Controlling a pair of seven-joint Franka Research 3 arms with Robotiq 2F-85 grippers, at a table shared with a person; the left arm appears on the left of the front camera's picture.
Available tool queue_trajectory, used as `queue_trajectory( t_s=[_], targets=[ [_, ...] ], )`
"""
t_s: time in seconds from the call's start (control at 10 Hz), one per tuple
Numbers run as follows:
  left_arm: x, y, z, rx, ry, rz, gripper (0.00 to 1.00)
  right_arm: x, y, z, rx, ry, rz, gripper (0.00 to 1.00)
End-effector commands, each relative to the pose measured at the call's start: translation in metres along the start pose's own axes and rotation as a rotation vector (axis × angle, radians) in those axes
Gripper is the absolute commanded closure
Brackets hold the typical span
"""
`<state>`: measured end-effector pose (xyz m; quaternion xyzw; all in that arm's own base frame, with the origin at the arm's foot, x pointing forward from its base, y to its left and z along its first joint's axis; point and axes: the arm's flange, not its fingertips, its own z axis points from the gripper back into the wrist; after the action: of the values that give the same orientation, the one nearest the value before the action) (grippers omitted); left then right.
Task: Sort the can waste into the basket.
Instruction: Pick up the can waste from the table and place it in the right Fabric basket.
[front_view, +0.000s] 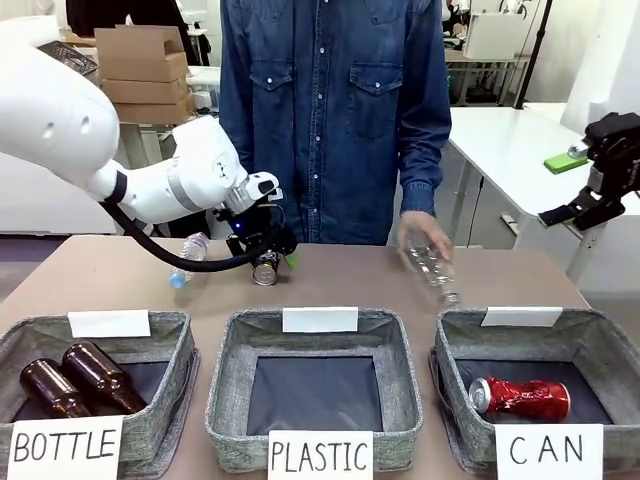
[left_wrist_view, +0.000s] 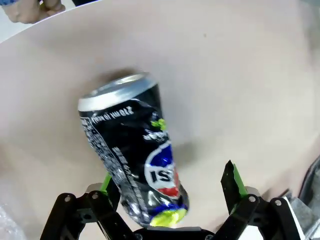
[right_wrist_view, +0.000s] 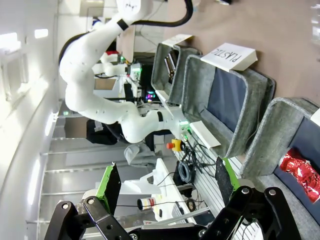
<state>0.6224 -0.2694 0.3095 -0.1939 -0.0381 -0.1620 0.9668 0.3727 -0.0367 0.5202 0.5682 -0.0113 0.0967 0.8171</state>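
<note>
Step in hand: the grasp of the dark can (left_wrist_view: 132, 150) is being set up; the pick is judged not yet made.
Left gripper (front_view: 266, 252): held low over the far side of the table (front_view: 100, 278), jaws apart around the can, one pad seemingly against its side, the other clear of it.
Right gripper (right_wrist_view: 166, 169): raised at the right, jaws apart, nothing between them.
Red can (front_view: 520, 397): lying in the CAN basket (front_view: 447, 352).
Next move: the jaws are to be closed on the dark can, which is then to be lifted and carried past the PLASTIC basket (front_view: 225, 352) to the CAN basket.
</note>
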Motion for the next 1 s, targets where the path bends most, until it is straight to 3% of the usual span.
queue_trajectory(
  t_s=[0.0,0.1,0.2,0.3,0.4,0.5,0.7,0.8,0.9],
  targets=[
    [0.0,0.007,-0.004,0.087,-0.014,0.02,0.0,0.0,0.0,0.003,-0.003,0.01,0.016,0.0],
    [-0.001,0.007,-0.006,0.107,-0.024,0.014,0.0,0.0,0.0,0.003,-0.003,0.01,0.016,0.0],
    [-0.001,0.005,-0.006,0.108,-0.027,-0.01,0.13,0.0,0.0,0.003,-0.003,0.01,0.016,0.0],
    [-0.002,0.003,-0.006,0.112,-0.037,0.005,0.58,0.0,0.0,0.003,-0.003,0.01,0.016,0.0],
    [-0.002,0.002,-0.006,0.112,-0.039,0.003,0.7,0.0,0.0,0.003,-0.003,0.01,0.016,0.0],
    [-0.002,0.001,-0.007,0.114,-0.038,0.005,1.0,0.0,0.0,0.003,-0.003,0.01,0.016,0.0],
    [-0.003,0.001,-0.005,0.123,-0.042,0.008,1.0,0.0,0.0,0.003,-0.003,0.01,0.016,0.0],
    [-0.004,0.002,-0.001,0.123,-0.046,0.014,0.93,0.0,0.0,0.003,-0.003,0.01,0.016,0.0],
    [-0.005,0.006,0.004,0.132,-0.05,0.018,1.0,0.0,0.0,0.003,-0.003,0.01,0.016,0.0]
  ],
)
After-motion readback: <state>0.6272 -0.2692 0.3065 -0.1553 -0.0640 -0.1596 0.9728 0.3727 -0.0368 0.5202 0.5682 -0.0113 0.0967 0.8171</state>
